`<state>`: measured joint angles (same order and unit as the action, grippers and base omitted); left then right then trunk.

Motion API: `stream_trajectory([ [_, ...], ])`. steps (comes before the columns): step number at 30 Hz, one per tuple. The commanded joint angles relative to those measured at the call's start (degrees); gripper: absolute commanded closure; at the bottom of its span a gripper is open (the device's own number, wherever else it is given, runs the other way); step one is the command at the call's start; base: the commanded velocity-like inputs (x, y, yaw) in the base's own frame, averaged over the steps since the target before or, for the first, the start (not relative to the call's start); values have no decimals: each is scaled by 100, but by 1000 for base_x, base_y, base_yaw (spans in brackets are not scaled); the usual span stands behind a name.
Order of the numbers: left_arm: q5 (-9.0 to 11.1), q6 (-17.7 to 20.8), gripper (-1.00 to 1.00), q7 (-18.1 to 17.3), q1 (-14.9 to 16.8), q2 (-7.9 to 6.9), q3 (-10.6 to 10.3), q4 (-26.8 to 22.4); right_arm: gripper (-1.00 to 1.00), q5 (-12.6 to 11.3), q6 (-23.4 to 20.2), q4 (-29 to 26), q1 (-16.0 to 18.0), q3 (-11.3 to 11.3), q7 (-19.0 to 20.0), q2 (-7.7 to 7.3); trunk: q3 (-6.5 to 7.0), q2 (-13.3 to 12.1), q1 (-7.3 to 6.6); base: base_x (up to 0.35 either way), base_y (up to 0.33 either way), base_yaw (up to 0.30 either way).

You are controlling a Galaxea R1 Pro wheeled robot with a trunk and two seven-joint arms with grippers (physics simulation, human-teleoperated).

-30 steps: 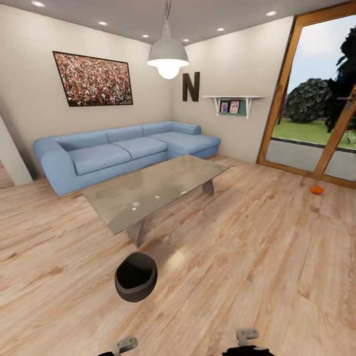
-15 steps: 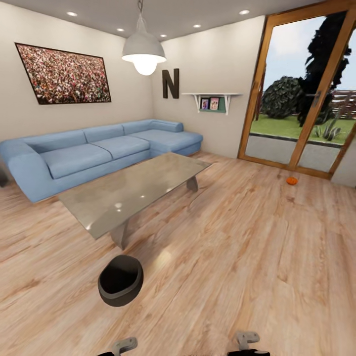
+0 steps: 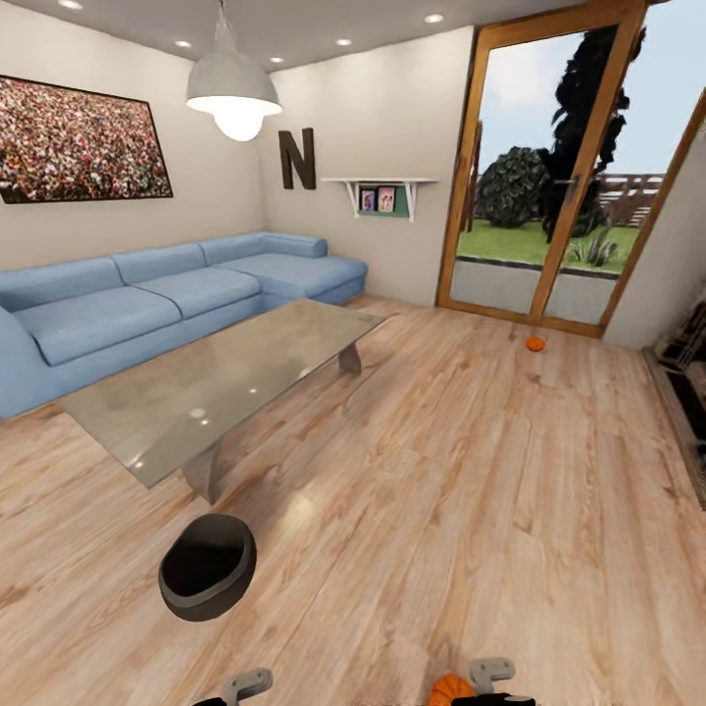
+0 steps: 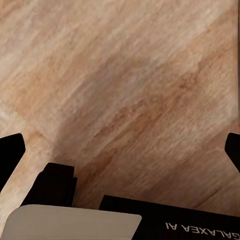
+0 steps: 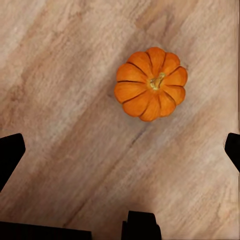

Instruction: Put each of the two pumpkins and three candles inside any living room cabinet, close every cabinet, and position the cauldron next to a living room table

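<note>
Orange ribbed pumpkin (image 5: 150,83) (black cauldron (image 3: 207,567))

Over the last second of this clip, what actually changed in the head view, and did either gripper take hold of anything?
The camera swung to the right: sofa, glass table and cauldron slid left in view, and a near pumpkin came into sight by the right gripper. Nothing was grasped. The cauldron sits by the table as before, and the far pumpkin lies near the glass door.

near pumpkin (image 3: 449,689) half cut off at six o'clock, fireplace (image 3: 688,396) clipped at three o'clock, sofa (image 3: 59,324) cropped at nine o'clock
</note>
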<state>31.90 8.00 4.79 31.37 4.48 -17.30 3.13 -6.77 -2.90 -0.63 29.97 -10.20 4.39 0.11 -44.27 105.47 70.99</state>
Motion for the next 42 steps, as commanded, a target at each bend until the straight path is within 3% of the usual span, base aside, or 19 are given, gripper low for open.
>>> stream_trajectory([
  [1, 0, 0, -100, 0, 0, 0, 3, 1, -100, 0, 0, 1, 0, 2, 0, -1, -6, 0, 0, 0, 0, -235],
  [42, 1, 0, -100, -4, -8, 16, 6, -5, -100, -9, 9, 2, -51, 25, 11, -5, -278, 0, 0, 0, 0, -200],
])
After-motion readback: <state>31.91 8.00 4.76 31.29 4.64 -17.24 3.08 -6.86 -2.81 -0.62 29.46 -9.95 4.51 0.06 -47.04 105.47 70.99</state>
